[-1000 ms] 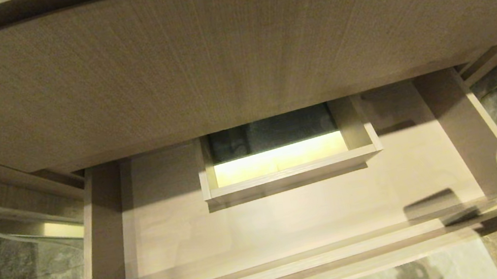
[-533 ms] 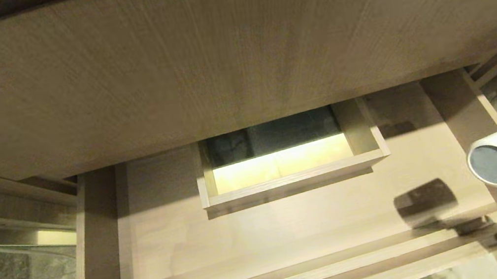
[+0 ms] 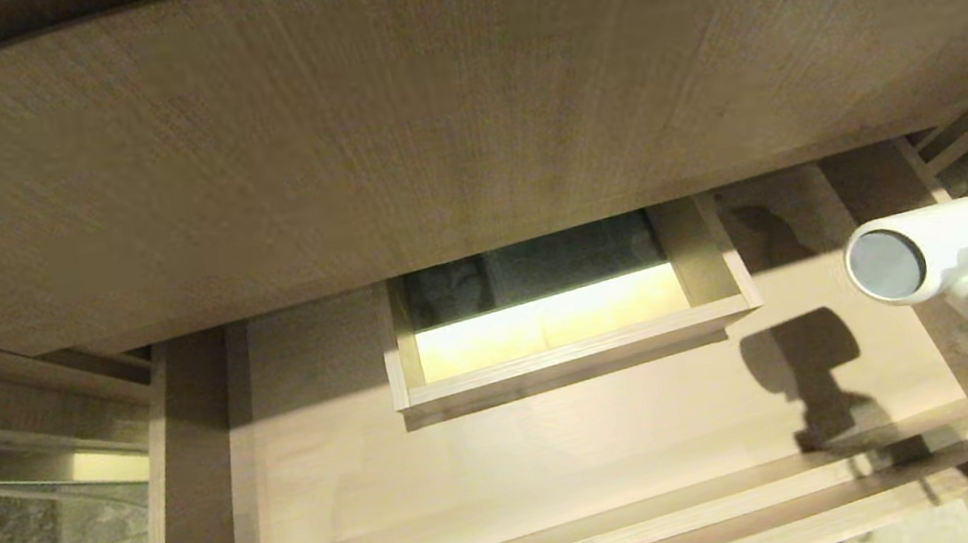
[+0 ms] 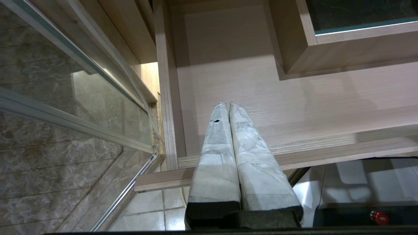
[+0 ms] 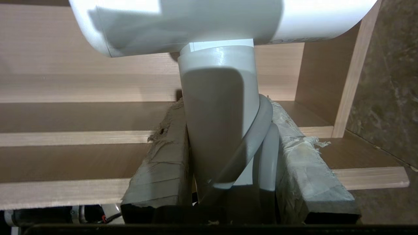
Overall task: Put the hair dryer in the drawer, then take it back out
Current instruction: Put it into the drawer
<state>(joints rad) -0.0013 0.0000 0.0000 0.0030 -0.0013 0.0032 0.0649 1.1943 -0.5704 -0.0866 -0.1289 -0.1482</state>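
Head view: the wide, shallow light-brown wood-grain drawer (image 3: 571, 452) stands pulled out, nothing lying on its floor, the white plastic hair dryer (image 3: 932, 251) held above its right end; left wrist view: left pincer (image 4: 226, 105) pressed together over the drawer; right wrist view: right pincer (image 5: 225, 114) clamped on the dryer's handle and cord.

Head view: steeply downward onto open drawer (image 3: 571, 452). Left wrist view: close above drawer's left front corner. Right wrist view: very close, at right front corner. Drawer floor shared.
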